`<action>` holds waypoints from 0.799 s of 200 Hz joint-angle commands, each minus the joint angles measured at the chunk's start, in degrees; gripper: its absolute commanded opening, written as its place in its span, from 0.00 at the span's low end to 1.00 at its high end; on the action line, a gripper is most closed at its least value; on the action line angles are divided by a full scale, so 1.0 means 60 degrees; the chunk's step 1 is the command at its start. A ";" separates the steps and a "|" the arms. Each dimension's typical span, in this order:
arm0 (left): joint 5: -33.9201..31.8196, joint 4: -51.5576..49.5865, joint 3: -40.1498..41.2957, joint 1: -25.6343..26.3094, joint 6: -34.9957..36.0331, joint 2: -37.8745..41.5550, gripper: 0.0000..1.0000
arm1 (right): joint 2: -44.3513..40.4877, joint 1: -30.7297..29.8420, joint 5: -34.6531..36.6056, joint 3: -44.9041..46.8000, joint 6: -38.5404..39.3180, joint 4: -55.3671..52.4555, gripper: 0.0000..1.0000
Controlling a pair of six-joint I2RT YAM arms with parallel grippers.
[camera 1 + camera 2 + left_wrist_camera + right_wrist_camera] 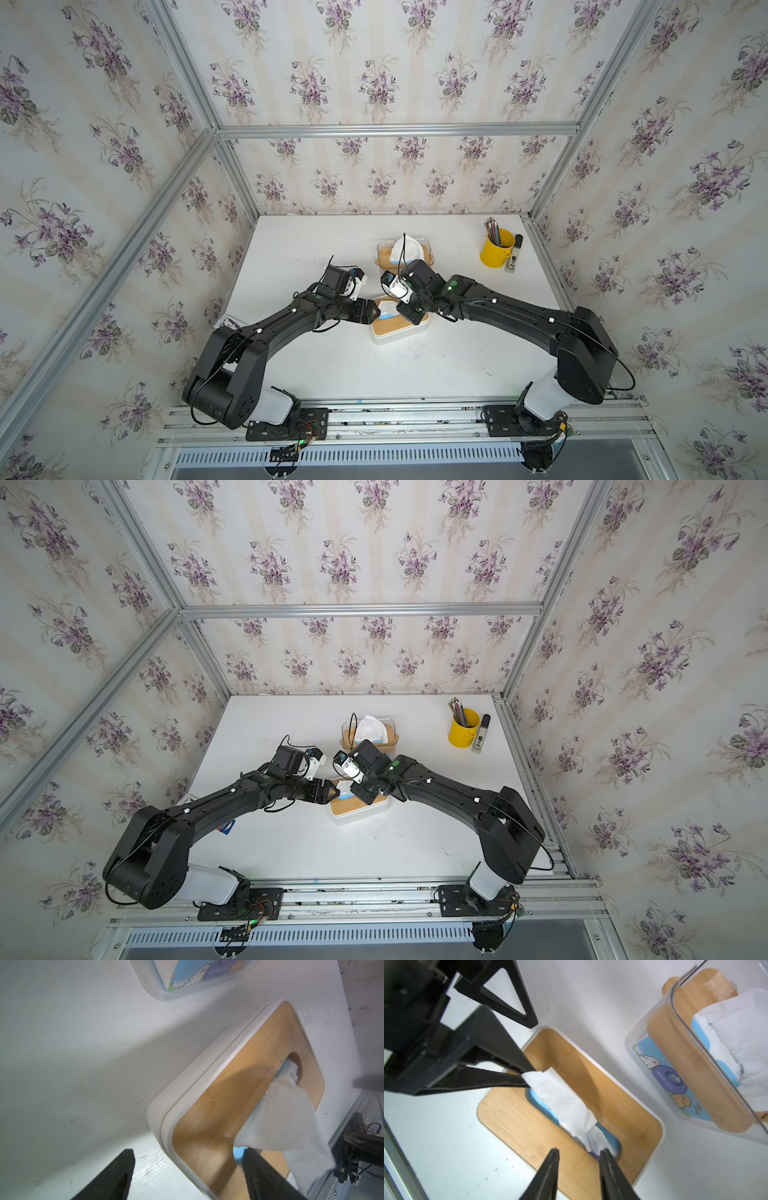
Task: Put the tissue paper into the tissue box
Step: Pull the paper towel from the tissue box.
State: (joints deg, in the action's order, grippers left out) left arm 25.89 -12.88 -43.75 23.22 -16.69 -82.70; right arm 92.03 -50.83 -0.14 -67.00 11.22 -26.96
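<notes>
The tissue box (401,330) is white with a bamboo lid (529,1136) and sits mid-table between my two arms. A white tissue paper (562,1099) sticks out of the lid's slot and leans toward the left gripper, over the blue pack below. My left gripper (190,1155) stands wide open across the box's end, one finger (508,1057) touching the tissue's free end (286,1113). My right gripper (580,1152) hovers just above the lid at the slot's other end. Its jaws are slightly apart with nothing between them.
A clear tissue box (428,249) with its own bamboo lid and tissue stands just behind, close to the right wrist. A yellow cup of pencils (496,249) and a marker (513,257) sit back right. A card (228,322) lies at the table's left edge.
</notes>
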 commanded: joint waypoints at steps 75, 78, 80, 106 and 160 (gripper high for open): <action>-0.0155 -0.0357 -0.0145 -0.0011 0.0223 0.0151 0.86 | 0.0599 0.0194 -0.0244 0.0538 -0.1730 0.1388 0.32; -0.0158 -0.0378 -0.0148 -0.0017 0.0224 0.0153 0.86 | 0.0599 0.0188 -0.0279 0.0551 -0.1745 0.1406 0.31; -0.0156 -0.0373 -0.0150 -0.0014 0.0223 0.0162 0.86 | 0.0603 0.0204 -0.0305 0.0552 -0.1759 0.1415 0.31; -0.0176 -0.0399 -0.0179 -0.0016 0.0258 0.0203 0.86 | 0.0581 0.0210 -0.0708 0.0681 -0.1932 0.1667 0.27; -0.0201 -0.0478 -0.0235 -0.0006 0.0317 0.0176 0.86 | 0.0628 0.0222 -0.0695 0.0819 -0.2208 0.1739 0.17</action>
State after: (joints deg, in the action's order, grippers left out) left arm 25.21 -15.18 -44.71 23.22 -15.55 -81.73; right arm 95.70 -49.50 -4.14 -62.43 -0.60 -17.69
